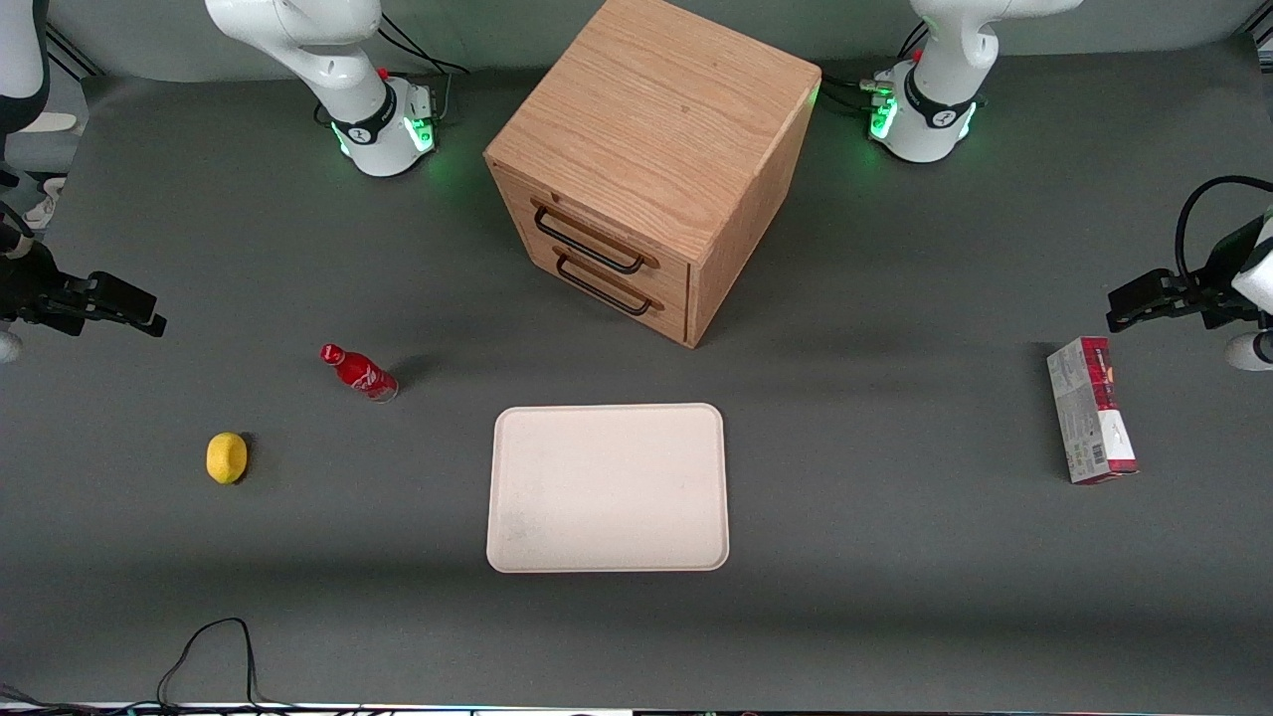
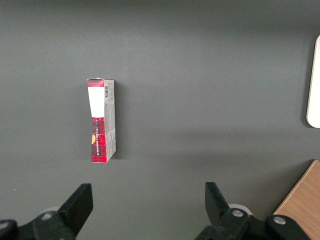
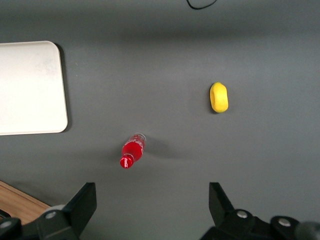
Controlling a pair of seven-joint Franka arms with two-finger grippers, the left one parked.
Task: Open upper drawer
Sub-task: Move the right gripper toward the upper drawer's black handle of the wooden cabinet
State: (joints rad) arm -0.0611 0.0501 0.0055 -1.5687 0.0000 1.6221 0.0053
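Hovering with fingers spread wide, the black two-finger gripper (image 1: 124, 308) hangs at the working arm's end; the shut oak upper drawer (image 1: 594, 237) stays partly foreshortened.

No readable text anywhere. Red bottle (image 1: 359, 372) has white script on its side, too small to make out. Red/grey carton (image 1: 1091, 410) shows a barcode + white label panel, print illegible; same in left wrist view (image 2: 101, 120). Gripper (image 1: 85, 301) sits high over the working arm's end of the counter (image 1: 895, 597), fingers (image 3: 82, 202) spread, no markings legible.
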